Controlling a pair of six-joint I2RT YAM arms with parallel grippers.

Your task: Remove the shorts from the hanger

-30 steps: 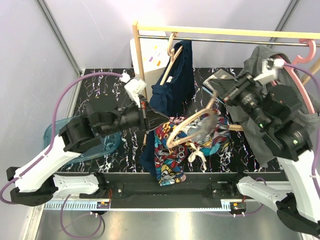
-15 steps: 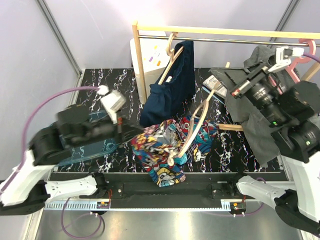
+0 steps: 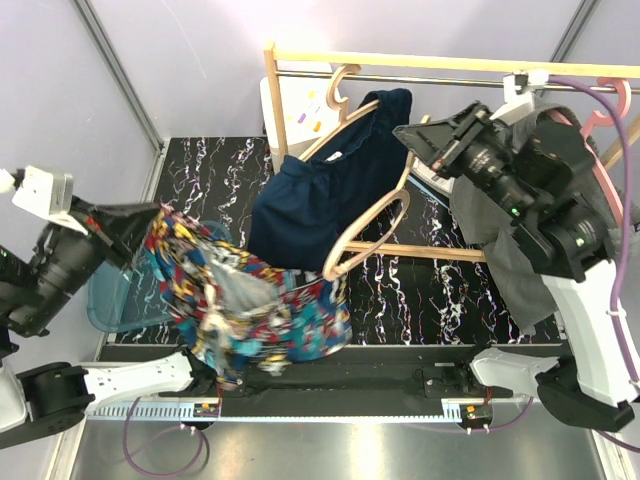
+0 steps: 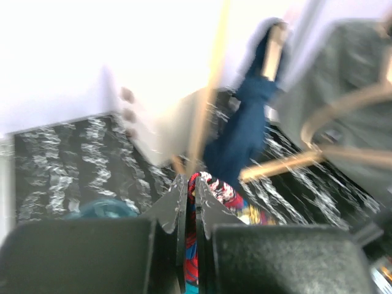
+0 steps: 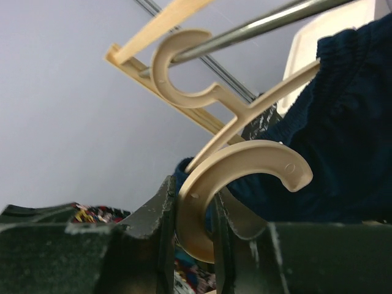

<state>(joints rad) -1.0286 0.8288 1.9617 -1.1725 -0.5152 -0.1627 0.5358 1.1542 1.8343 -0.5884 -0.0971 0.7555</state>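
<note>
Lilac walls (image 3: 190, 60), black marbled table (image 3: 205, 165)

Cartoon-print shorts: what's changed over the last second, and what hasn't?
The left gripper, shut on the cartoon-print shorts, dragged them left, apparently off the beige hanger. The right gripper raised that hanger toward the rail. Navy shorts and grey shorts still hang.

The top camera looks down from above the near edge on the whole table (image 3: 430, 290) and rail (image 3: 440, 80). The left wrist camera faces across the table past its fingers (image 4: 171, 202), blurred; the right sits close below the rail, looking up. All three share the navy shorts (image 3: 320, 195).
</note>
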